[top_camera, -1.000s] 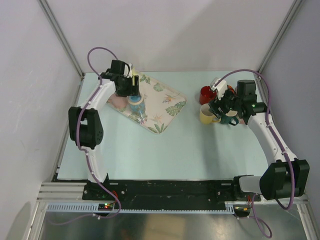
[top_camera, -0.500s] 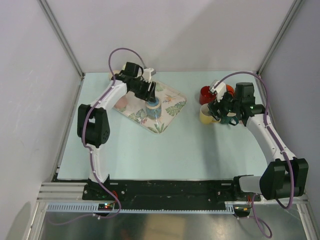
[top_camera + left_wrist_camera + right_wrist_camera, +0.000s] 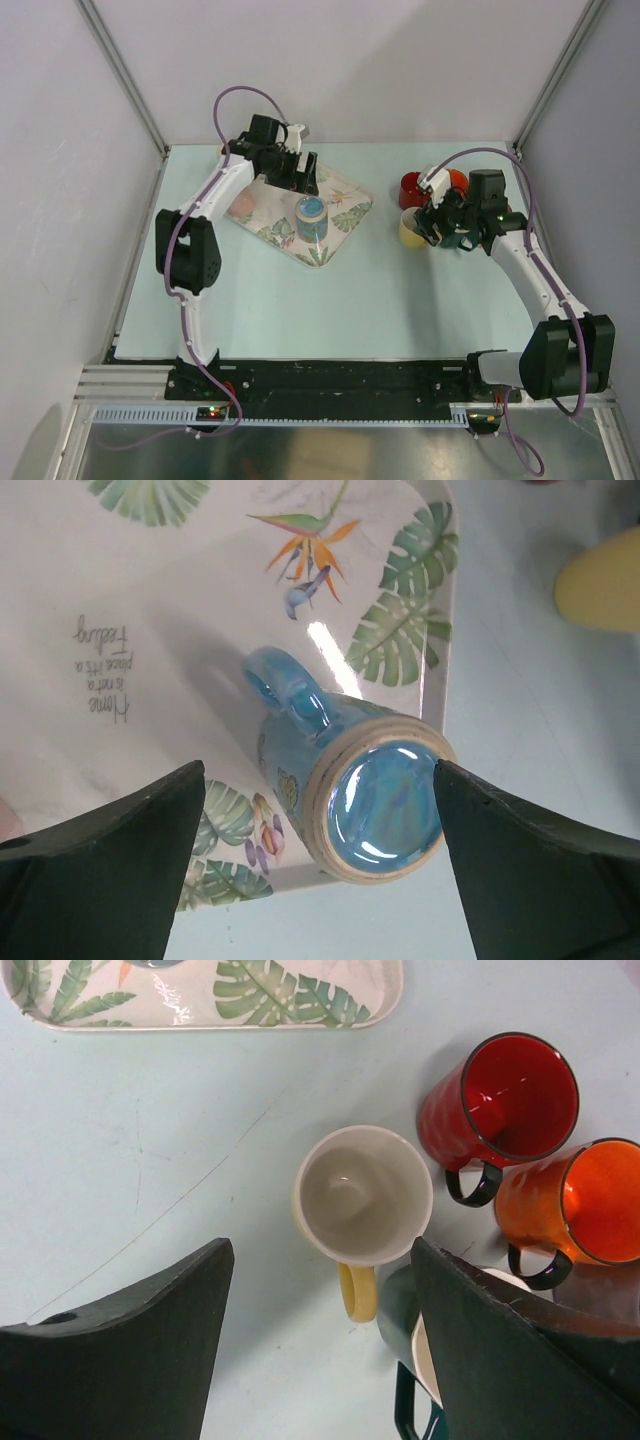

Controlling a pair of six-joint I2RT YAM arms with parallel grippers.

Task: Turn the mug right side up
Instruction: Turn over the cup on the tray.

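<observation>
The blue mug (image 3: 311,214) stands upside down on the tray (image 3: 335,190), its glazed bottom facing up; it sits near the tray's 5 o'clock edge. In the left wrist view the blue mug (image 3: 345,780) has its handle (image 3: 285,685) pointing to about 11 o'clock, and the rim rests on the tray (image 3: 180,600). The left gripper (image 3: 300,175) hangs at 11 o'clock from the mug in the top view, apart from it; in its own view the left gripper (image 3: 320,770) has its jaws spread wide and grasps nothing. A pink thing (image 3: 240,207) lies on the tray at 9 o'clock from the mug, partly hidden by the left arm.

The right gripper (image 3: 437,220) hovers over the yellow mug (image 3: 410,232) on the table (image 3: 350,300), well apart from the tray at 3 o'clock; in the wrist view the right gripper (image 3: 320,1245) is spread wide and holds nothing, with the yellow mug (image 3: 365,1195) upright and hollow side up below it. In that view the red mug (image 3: 500,1095) stands at 1 o'clock from the yellow one; the orange mug (image 3: 590,1205) at 3 o'clock, touching or just beside the red; the green mug (image 3: 415,1330) at 5 o'clock, partly behind a finger; a strip of the tray (image 3: 330,1000) shows at 11 o'clock.
</observation>
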